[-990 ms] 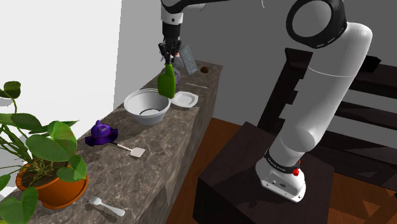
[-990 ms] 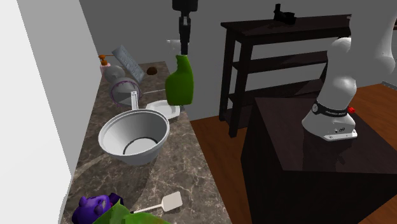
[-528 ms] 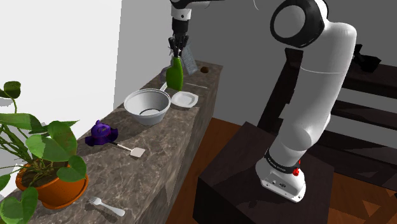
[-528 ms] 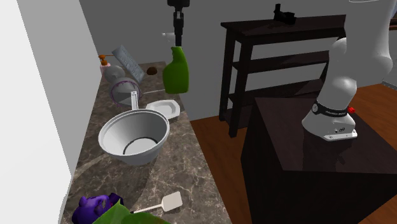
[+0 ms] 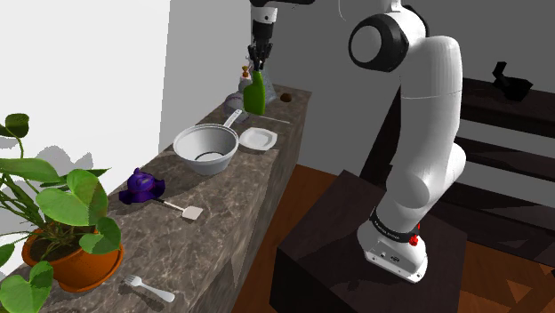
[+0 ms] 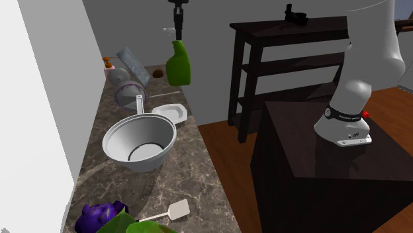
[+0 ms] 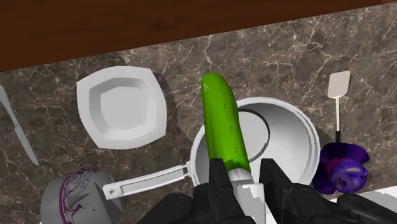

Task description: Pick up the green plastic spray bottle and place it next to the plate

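I judge this the carry step, jaws clenched on the green spray bottle; next, lower it upright beside the plate

No text, number or sign can be read. A dark band with small pale lettering is seen round the arm's base, on the stand, but its letters cannot be made out.

Spray bottle was bright green, plate plain white, pan pale grey, tabletop dark grey-brown with pale marble veining, end effector all black, plant pot orange, small figure purple.
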{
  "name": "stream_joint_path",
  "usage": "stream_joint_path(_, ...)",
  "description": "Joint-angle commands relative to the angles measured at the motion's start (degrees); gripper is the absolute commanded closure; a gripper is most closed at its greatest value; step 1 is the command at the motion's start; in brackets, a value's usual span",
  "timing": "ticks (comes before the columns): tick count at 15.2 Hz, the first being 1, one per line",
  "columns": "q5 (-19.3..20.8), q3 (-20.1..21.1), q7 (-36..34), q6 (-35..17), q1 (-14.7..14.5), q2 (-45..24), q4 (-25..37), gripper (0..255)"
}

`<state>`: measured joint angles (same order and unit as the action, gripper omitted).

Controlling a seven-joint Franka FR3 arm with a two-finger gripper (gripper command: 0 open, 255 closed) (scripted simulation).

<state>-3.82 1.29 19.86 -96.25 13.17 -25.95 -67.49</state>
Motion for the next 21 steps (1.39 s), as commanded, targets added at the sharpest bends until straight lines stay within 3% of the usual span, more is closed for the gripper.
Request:
stream_joint_path(1, -0.07, -0.24, 1.0, 0.84, 0.73, -2.81, 3.56, 255)
stream_joint_path(21, -0.34, -0.23, 2.07, -14.95, 0.67, -2.12, -12.96, 255)
